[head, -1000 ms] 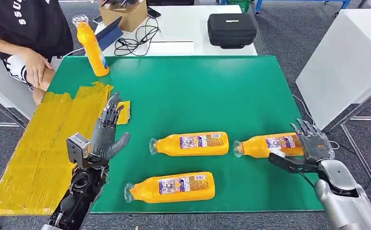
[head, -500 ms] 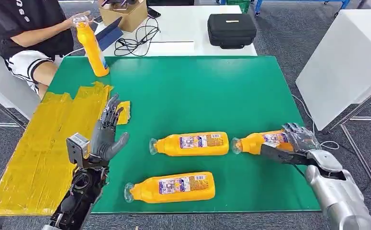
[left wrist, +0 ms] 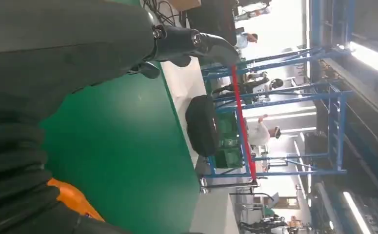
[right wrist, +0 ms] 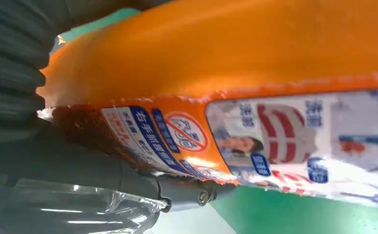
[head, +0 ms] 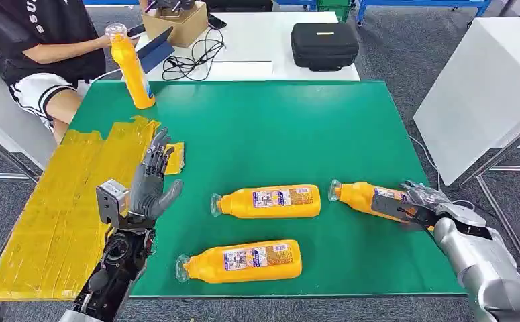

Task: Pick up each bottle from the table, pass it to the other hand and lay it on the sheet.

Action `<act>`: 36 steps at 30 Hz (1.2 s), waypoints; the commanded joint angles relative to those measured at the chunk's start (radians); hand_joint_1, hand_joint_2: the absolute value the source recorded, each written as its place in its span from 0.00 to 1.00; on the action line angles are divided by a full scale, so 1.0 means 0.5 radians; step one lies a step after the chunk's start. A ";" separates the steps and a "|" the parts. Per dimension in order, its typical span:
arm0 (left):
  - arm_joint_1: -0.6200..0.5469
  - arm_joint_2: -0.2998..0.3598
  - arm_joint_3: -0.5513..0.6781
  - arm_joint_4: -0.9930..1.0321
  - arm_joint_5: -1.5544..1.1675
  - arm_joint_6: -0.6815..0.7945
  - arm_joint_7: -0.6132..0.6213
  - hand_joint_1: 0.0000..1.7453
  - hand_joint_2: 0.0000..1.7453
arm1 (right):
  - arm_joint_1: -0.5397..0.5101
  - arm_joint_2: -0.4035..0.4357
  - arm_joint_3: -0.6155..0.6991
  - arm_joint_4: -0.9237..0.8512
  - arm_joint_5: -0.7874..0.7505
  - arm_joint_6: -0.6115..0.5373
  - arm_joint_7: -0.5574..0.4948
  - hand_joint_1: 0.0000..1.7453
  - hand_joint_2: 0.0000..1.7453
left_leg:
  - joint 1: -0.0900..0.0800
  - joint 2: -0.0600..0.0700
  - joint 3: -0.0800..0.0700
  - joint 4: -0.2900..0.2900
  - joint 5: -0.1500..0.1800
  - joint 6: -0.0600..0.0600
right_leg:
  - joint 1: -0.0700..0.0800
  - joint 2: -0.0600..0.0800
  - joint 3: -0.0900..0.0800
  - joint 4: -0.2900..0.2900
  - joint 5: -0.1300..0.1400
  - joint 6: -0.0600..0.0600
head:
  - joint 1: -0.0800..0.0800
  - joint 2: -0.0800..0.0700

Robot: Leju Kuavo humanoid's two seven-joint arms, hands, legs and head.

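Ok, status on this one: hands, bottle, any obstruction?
Right hand grips rightmost bottle. Left hand open, raised beside yellow sheet. Nothing blocking.

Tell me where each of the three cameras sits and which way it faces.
Head view: high on the body, looking forward and down at the green table; both arms show, left hand open, right hand gripping a lying bottle.
Left wrist view: behind the left hand, facing across the table toward a black case.
Right wrist view: behind the right hand, close on the bottle.
Shared: head and right wrist views both show the gripped bottle.
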 commanded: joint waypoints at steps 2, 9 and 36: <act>-0.088 -0.032 0.000 0.132 -0.001 0.000 0.020 0.00 1.00 | 0.074 0.037 0.098 0.154 -0.039 -0.127 -0.030 1.00 1.00 | 0.004 -0.002 -0.001 -0.003 0.002 -0.004 | 0.004 -0.007 0.002 -0.007 0.003 0.002 | 0.001 0.000; -0.015 -0.025 0.026 0.057 -0.019 0.004 0.030 0.00 1.00 | 0.097 0.100 0.005 -0.002 -0.040 -0.692 0.112 1.00 1.00 | 0.002 0.003 0.003 -0.002 0.000 -0.003 | 0.002 0.000 0.003 -0.004 0.002 0.001 | 0.000 0.000; 0.301 0.171 -0.097 -0.478 0.430 -0.431 0.464 0.00 1.00 | 0.865 0.732 -0.085 -1.487 -1.896 -1.240 -0.766 1.00 1.00 | 0.006 -0.005 -0.021 -0.002 -0.003 -0.005 | 0.009 -0.007 -0.018 0.001 -0.005 -0.007 | 0.001 0.000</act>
